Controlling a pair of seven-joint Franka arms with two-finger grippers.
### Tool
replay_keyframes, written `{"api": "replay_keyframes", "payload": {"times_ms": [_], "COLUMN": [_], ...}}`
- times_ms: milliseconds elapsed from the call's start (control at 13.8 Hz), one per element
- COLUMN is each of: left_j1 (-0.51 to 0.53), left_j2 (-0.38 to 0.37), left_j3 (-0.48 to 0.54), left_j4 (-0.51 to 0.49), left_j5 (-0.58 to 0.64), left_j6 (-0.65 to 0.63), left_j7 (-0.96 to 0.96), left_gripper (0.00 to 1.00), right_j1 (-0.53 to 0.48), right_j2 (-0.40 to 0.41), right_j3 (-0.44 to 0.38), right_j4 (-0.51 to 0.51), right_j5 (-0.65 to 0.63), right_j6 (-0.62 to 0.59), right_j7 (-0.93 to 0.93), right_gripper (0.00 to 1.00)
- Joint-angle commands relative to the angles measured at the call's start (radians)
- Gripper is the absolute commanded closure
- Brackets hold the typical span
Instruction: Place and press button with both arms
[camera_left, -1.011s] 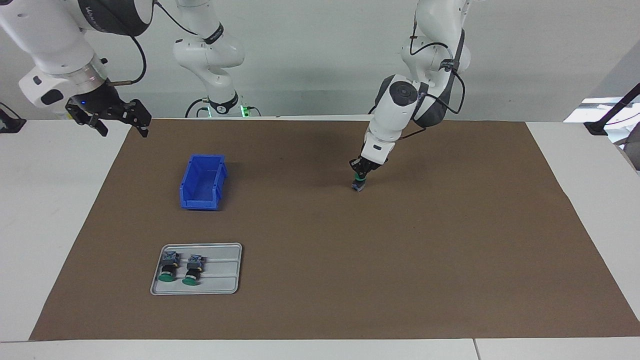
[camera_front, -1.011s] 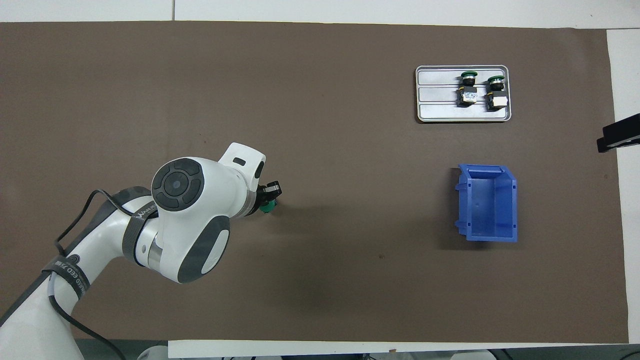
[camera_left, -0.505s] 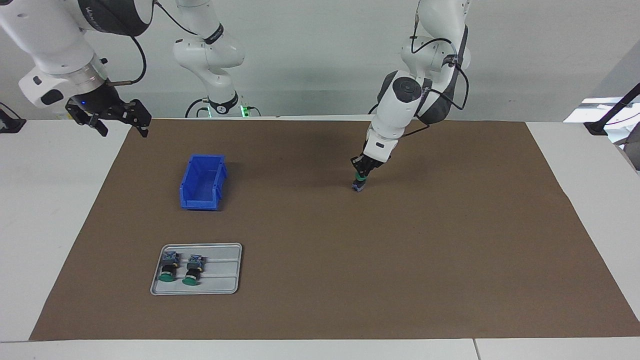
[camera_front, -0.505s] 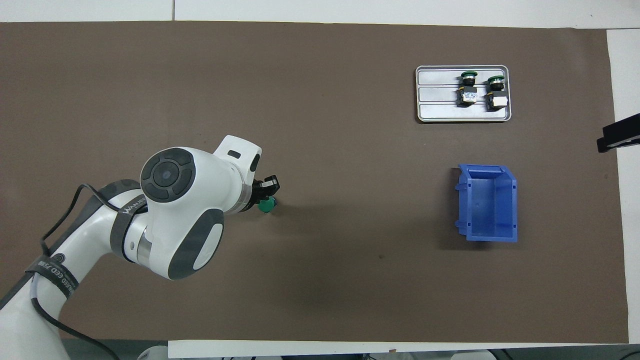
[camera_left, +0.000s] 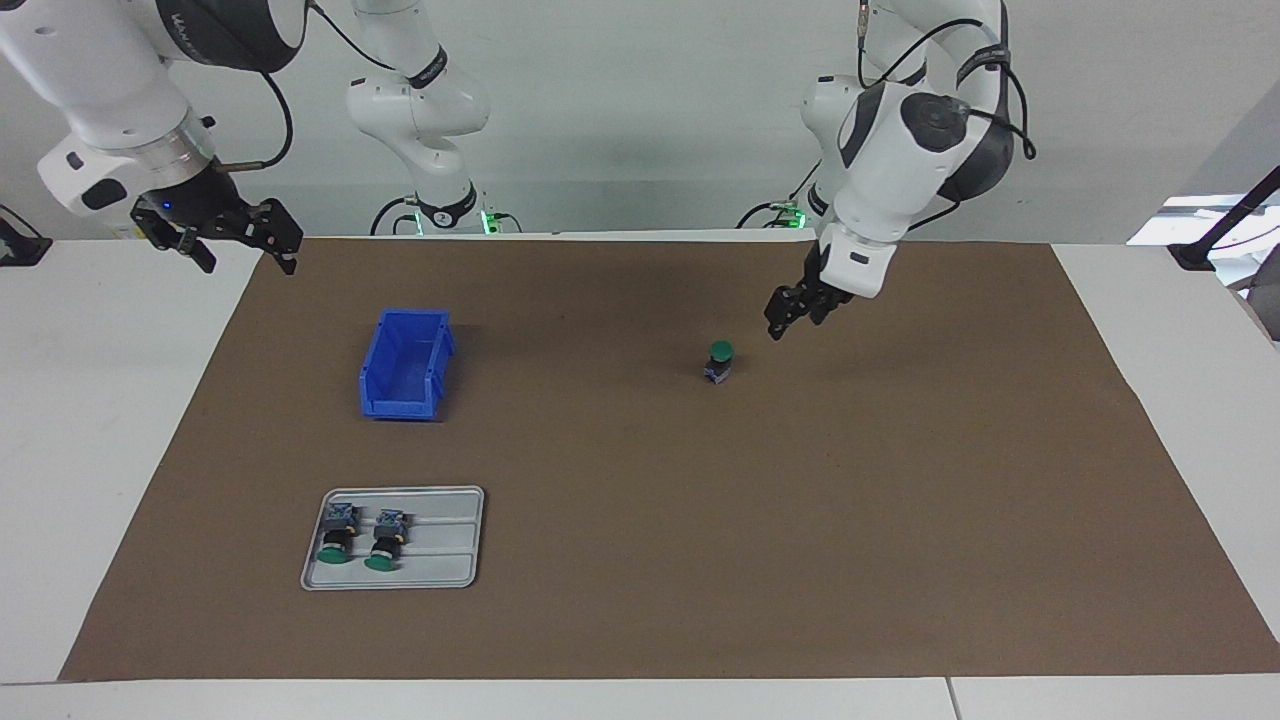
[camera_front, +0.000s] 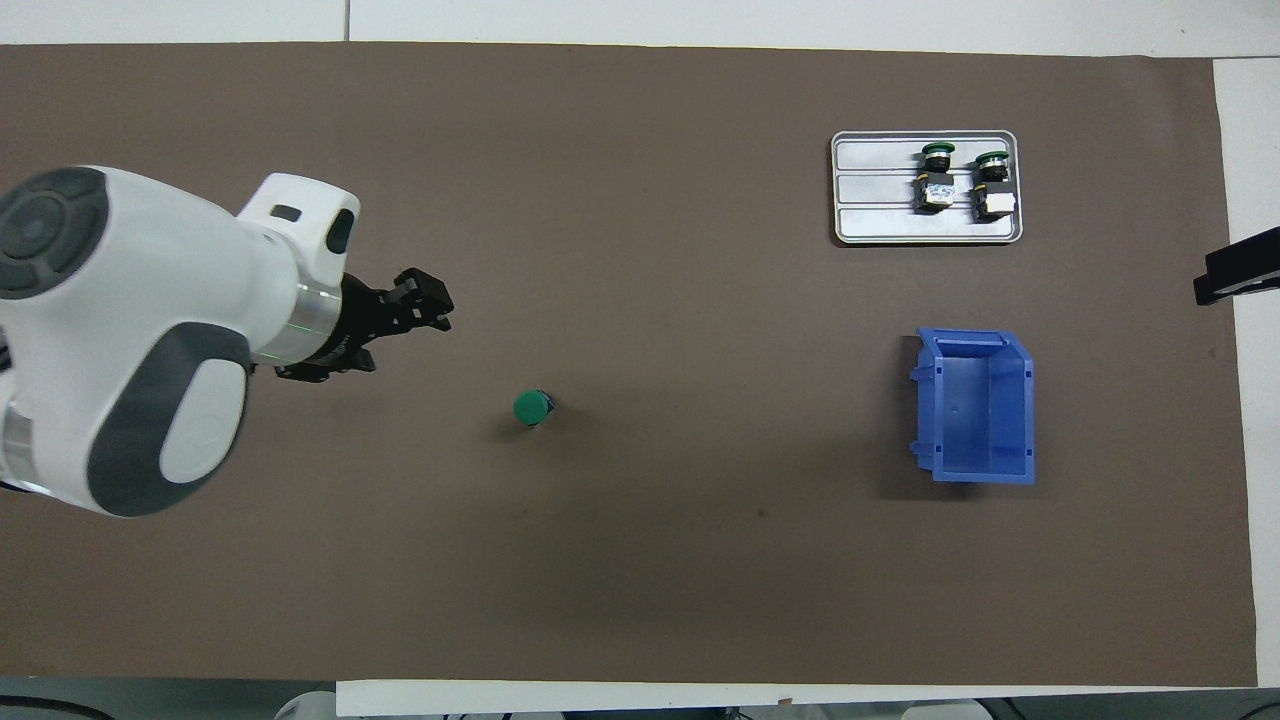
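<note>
On the brown paper mat (camera_left: 640, 560) that covers the white table (camera_left: 90, 420), the small push button with a round green cap (camera_left: 719, 361) (camera_front: 532, 408) stands up on its grey-blue block, cap on top, with nothing touching it. It is near the middle of the mat, a bit toward the left arm's end. The left arm's black two-finger gripper (camera_left: 792, 312) (camera_front: 420, 308) hangs in the air just beside the button, over the mat, and holds nothing; its fingers are wide apart. The right arm's black gripper (camera_left: 268, 235) waits up high over the mat's corner at its own end, fingers apart and holding nothing. An open blue plastic bin (camera_left: 405, 364) (camera_front: 978, 408) sits toward the right arm's end. Farther from the robots than the bin lies a flat grey metal tray (camera_left: 440, 560) (camera_front: 870, 190) with two more green-capped buttons (camera_left: 360, 535) (camera_front: 962, 180) lying side by side in it.
</note>
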Motion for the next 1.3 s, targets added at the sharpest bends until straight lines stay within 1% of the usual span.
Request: {"api": "replay_keyframes", "payload": {"times_ms": [0, 72, 217, 361, 433, 505, 578, 722, 794, 867, 939, 1083, 1155, 1228], "left_j1": [0.113, 0.16, 0.217, 0.28, 0.289, 0.29, 0.291, 0.29, 0.29, 0.3, 0.329, 0.351, 0.354, 0.352], "left_j2": [-0.005, -0.005, -0.006, -0.006, -0.006, -0.005, -0.002, 0.007, 0.007, 0.004, 0.001, -0.005, -0.005, -0.006], "left_j3": [-0.001, -0.001, 0.0, 0.0, 0.0, 0.0, 0.0, 0.002, 0.002, 0.005, 0.015, 0.017, 0.017, 0.016], "left_j4": [0.048, 0.075, 0.112, 0.134, 0.151, 0.177, 0.224, 0.307, 0.329, 0.336, 0.335, 0.317, 0.313, 0.31], "left_j5": [0.022, 0.036, 0.097, 0.104, 0.122, 0.164, 0.174, 0.182, 0.185, 0.185, 0.183, 0.182, 0.182, 0.183], "left_j6": [-0.117, -0.153, -0.224, -0.261, -0.287, -0.313, -0.359, -0.46, -0.492, -0.505, -0.505, -0.494, -0.493, -0.493], "left_j7": [0.147, 0.186, 0.268, 0.335, 0.336, 0.344, 0.349, 0.35, 0.37, 0.431, 0.486, 0.502, 0.495, 0.491], "left_gripper": [0.0, 0.0, 0.0, 0.0, 0.0, 0.0, 0.0, 0.0, 0.0, 0.0, 0.0, 0.0, 0.0, 0.0], "right_j1": [-0.001, -0.001, 0.001, 0.001, 0.001, -0.012, -0.027, 0.005, 0.023, 0.08, 0.15, 0.313, 0.376, 0.425], "right_j2": [-0.025, -0.025, -0.025, -0.025, -0.025, -0.025, -0.025, -0.02, -0.011, -0.008, 0.003, 0.049, 0.073, 0.116], "right_j3": [-0.001, -0.001, -0.001, -0.001, -0.001, -0.004, -0.005, 0.004, 0.01, 0.016, 0.017, 0.018, 0.017, 0.019], "right_j4": [-0.029, -0.029, -0.029, -0.029, -0.029, -0.029, -0.029, -0.021, -0.009, -0.009, -0.003, 0.029, 0.031, 0.036], "right_j5": [0.004, 0.004, 0.004, 0.004, 0.004, 0.004, 0.008, 0.027, 0.087, 0.103, 0.11, 0.111, 0.119, 0.137], "right_j6": [0.009, 0.009, 0.009, 0.009, 0.009, 0.012, 0.011, 0.011, 0.018, 0.025, 0.032, 0.072, 0.107, 0.152], "right_j7": [-0.008, -0.01, -0.008, -0.008, -0.006, -0.008, -0.011, -0.028, -0.02, 0.013, 0.118, 0.315, 0.395, 0.494], "right_gripper": [0.02, 0.02, 0.02, 0.02, 0.02, 0.02, 0.02, 0.02, 0.02, 0.02, 0.02, 0.02, 0.02, 0.02]}}
